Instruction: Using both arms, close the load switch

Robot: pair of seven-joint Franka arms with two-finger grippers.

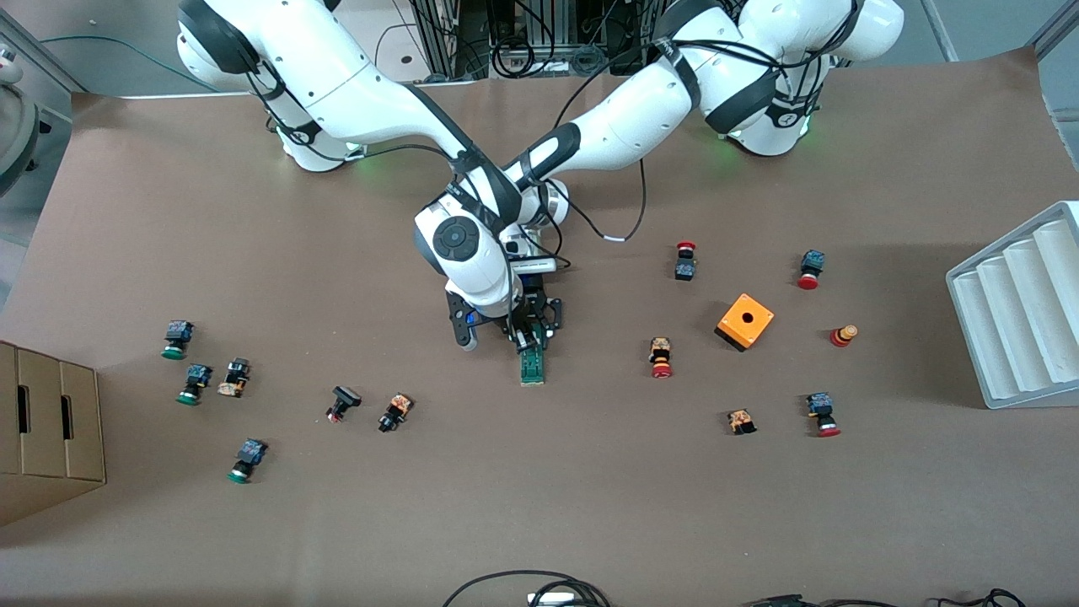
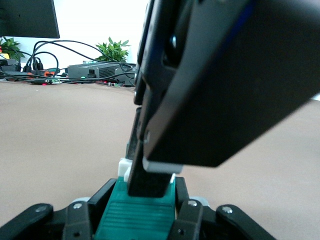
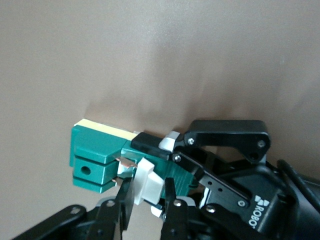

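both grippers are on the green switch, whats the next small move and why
Probably the right gripper should close on the white lever and swing it down flat: it is still part open around that lever, which sticks out from the load switch, while the left gripper clamps the body.

table [image 1: 539, 506]: brown cover | on it: push-buttons [image 1: 238, 377], orange box [image 1: 745, 321], load switch [image 1: 533, 367]

Brown paper [image 1: 539, 506] covers the table; a cardboard box [image 1: 46, 426] stands at one end; a white ridged tray [image 1: 1020, 312] at the other.
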